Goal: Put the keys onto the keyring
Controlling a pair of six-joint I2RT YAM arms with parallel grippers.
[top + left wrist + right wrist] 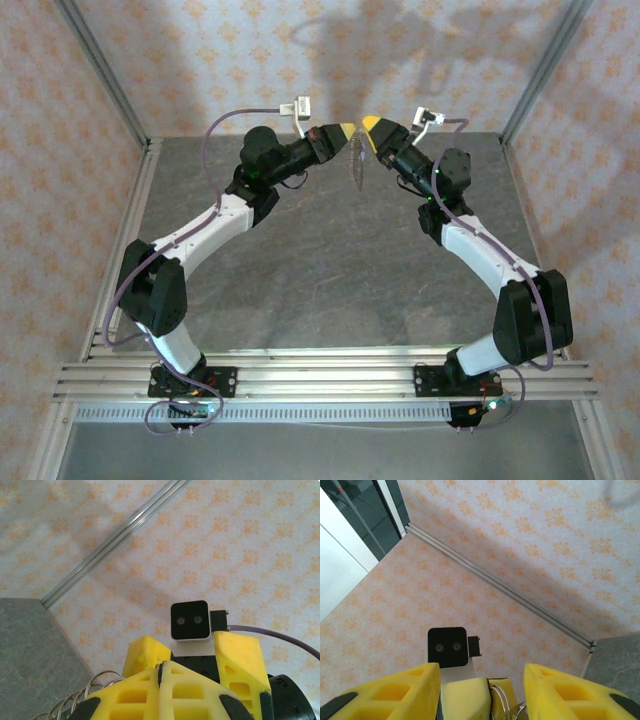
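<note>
Both arms are raised over the table with their yellow tips meeting. My left gripper (349,131) (163,669) is shut on the keyring (356,163), which hangs down from the tips as a thin loop. Its wire coils (95,686) stick out to the left of the closed fingers. My right gripper (369,124) (480,674) is open, its fingers (390,692) standing either side of the left gripper's closed tips. There the ring's wire (499,700) runs down beside the seam of those tips. The keys hang below the tips; I can just make out the lilac head there.
The grey table top (330,260) lies well below both grippers. Patterned walls with metal corner posts (100,70) close the space at the back and sides. Each arm's base (190,380) is bolted to the rail at the near edge.
</note>
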